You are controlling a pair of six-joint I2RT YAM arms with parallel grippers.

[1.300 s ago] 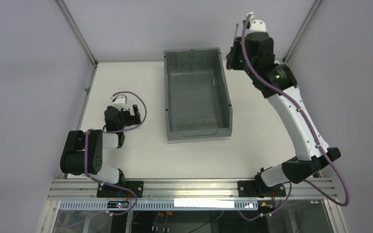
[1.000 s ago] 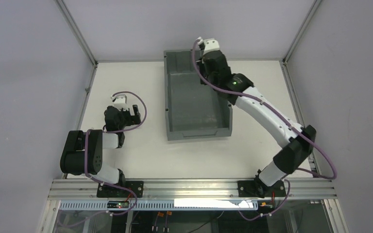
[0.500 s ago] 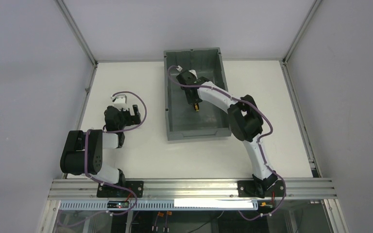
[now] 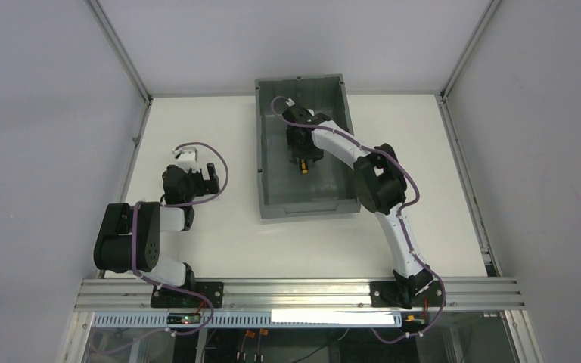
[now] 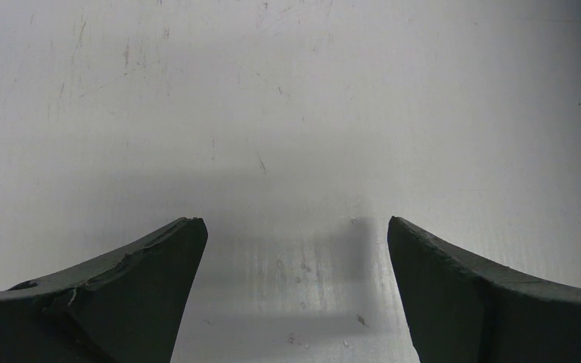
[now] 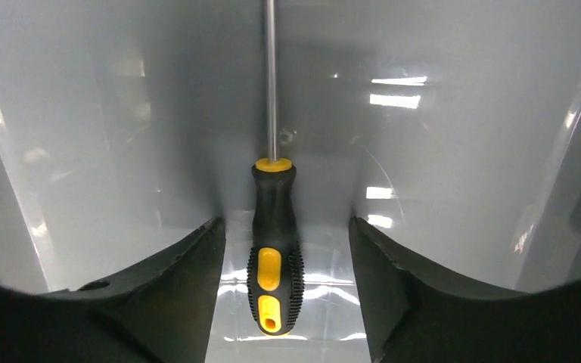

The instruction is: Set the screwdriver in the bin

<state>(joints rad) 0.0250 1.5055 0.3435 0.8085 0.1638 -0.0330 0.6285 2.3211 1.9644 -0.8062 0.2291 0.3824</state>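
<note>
I read the right arm (image 4: 382, 189) reaching into the bin (image 4: 300, 80), which stands on the tabletop (image 4: 219, 234) at the middle of its far edge. The right jaws are released and spread apart. The screwdriver (image 6: 274, 249) lies between them on the bin floor, with a gap on each side of its handle and its shaft pointing away from the wrist camera. The left arm (image 4: 132, 238) sits folded near the left edge, its left jaws released and spread above the tabletop.
</note>
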